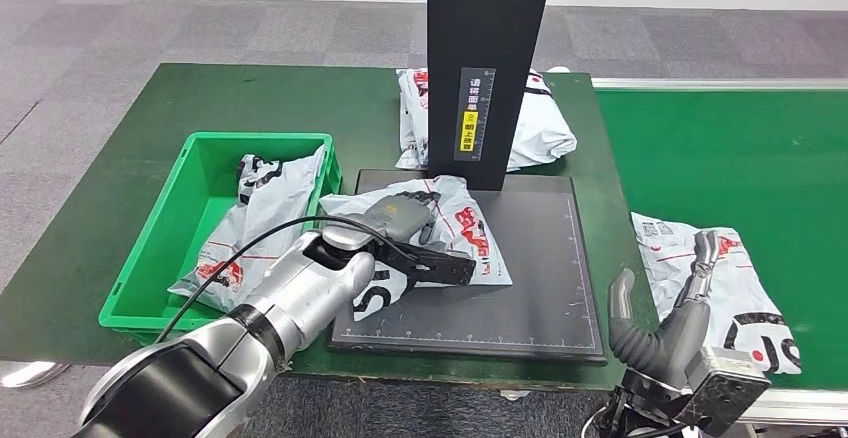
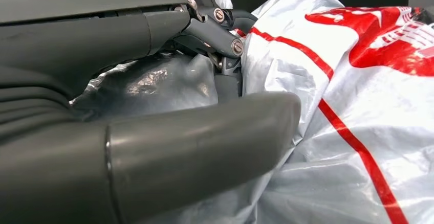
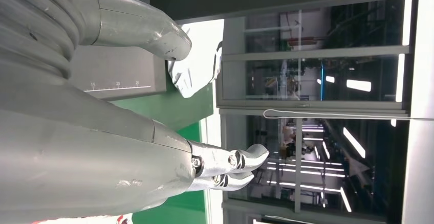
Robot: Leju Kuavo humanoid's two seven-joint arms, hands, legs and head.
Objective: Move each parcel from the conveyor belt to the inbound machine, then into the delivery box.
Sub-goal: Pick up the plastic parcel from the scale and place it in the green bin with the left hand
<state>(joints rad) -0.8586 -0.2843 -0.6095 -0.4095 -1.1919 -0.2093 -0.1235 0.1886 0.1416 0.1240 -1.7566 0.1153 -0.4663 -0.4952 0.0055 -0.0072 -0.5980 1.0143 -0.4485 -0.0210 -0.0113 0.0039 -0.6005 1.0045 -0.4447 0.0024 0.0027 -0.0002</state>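
1. Head view, centre of the frame: the left hand (image 1: 405,243) lies on a grey parcel with red print (image 1: 455,230), which rests on the dark flat plate (image 1: 540,288) of the inbound machine, just under its black upright column (image 1: 487,68). The parcel is presumably laid there so the machine can register it.
2. Left wrist view: the thick thumb (image 2: 204,147) and darker fingers (image 2: 215,29) are still at a bunched fold of the parcel's film, but this hand is opening. It is letting go of the parcel, leaving it on the plate.
3. Left of the frame in the head view, a green box (image 1: 150,248) sits on the green counter (image 1: 150,108), touching the plate's side. Another parcel (image 1: 255,223) already lies in it, leaning over the box's near-plate wall. The box stands close, so the carry from plate to box is short.
4. Lower right of the frame, the right hand (image 1: 665,303) stands with its fingers apart and upright, holding nothing, just at the edge of a parcel on the conveyor belt (image 1: 720,158). That belt parcel (image 1: 745,293) is probably next in line.
5. Upper centre, behind the column, one more parcel (image 1: 545,128) lies on the counter.
6. My judgement: the parcel on the plate is at the machine stage, with the box still to come.
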